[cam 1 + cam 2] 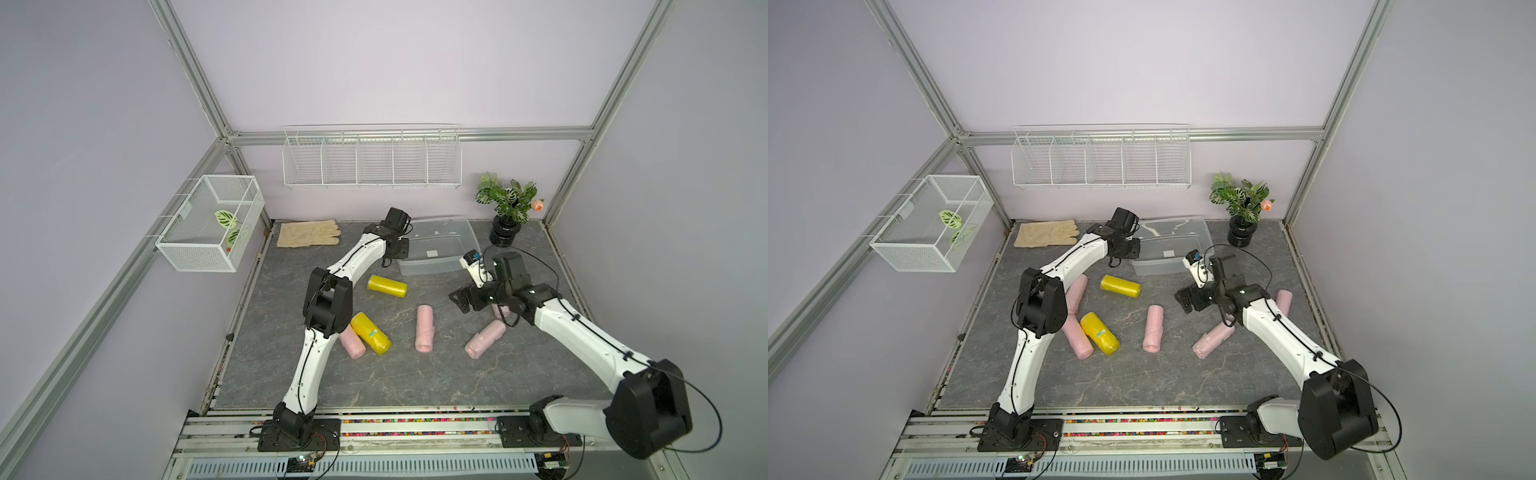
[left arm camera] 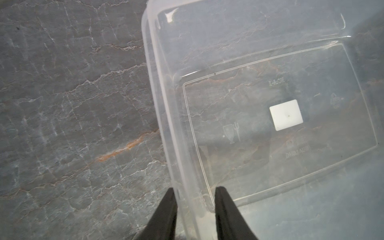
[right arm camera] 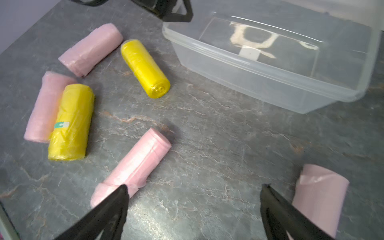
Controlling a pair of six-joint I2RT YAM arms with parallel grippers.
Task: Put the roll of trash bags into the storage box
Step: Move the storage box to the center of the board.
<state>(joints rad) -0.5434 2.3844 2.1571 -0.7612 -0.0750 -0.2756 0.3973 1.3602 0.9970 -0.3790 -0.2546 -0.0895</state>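
The empty storage box [image 1: 432, 266], at 12 o'clock on the counter [image 1: 415, 382], is clenched by its rim in the left hand [image 2: 195, 189]; the pink trash-bag roll [image 1: 424, 328] at its 6 o'clock, probably targeted, should be straddled crosswise by the released right hand [image 3: 194, 186].

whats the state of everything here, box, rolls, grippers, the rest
storage box: empty, wall pinched by the left gripper
left gripper: shut on the box wall
right gripper: open, holding nothing
yellow rolls: both lying outside the box
pink rolls: all lying outside the box
glove: lying flat
wire rack: empty
plant: upright
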